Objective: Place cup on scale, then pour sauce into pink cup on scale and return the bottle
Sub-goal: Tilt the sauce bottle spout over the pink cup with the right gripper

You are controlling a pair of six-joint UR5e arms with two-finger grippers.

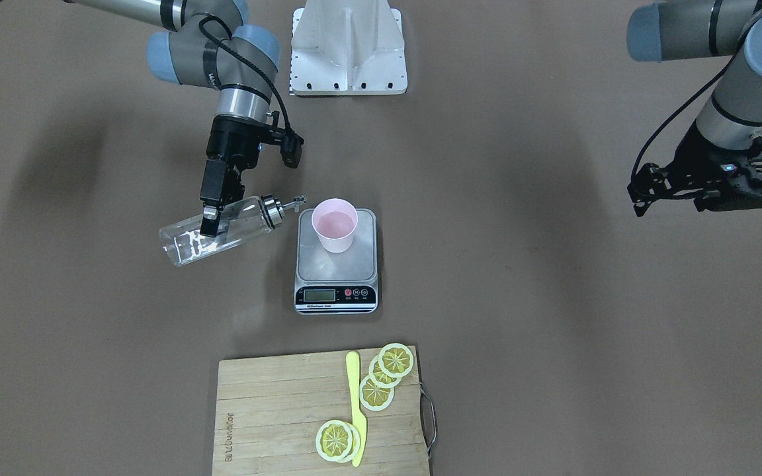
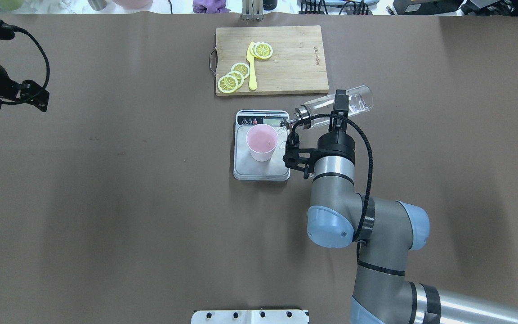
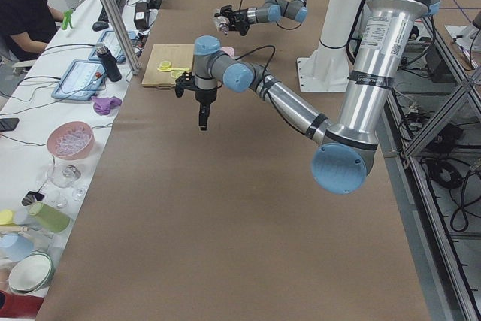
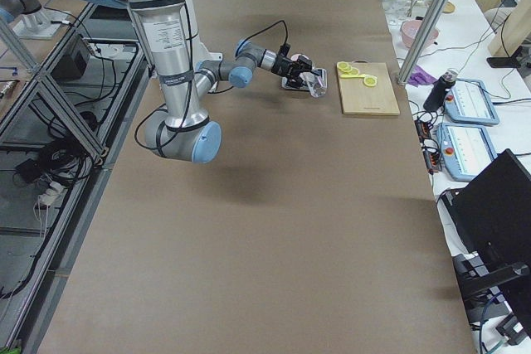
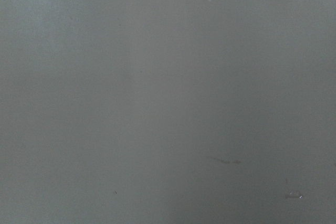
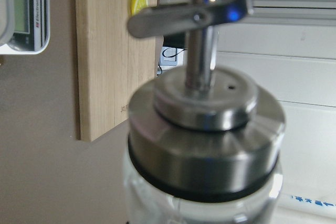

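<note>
My right jaws hold the tilted bottle (image 1: 182, 243); spout short of the cup (image 1: 335, 225), sauce may hit the scale (image 1: 328, 268).

Chrome-topped bottle (image 6: 206, 145) close up (cutting board (image 6: 113, 61) behind)

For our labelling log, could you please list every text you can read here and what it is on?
"Electronic Scale": on the scale's front strip, right wrist view.
Brand mark on the board: too blurred to read.
The display and buttons: too small to read.
The sticker on the left arm: too small to read.
</note>
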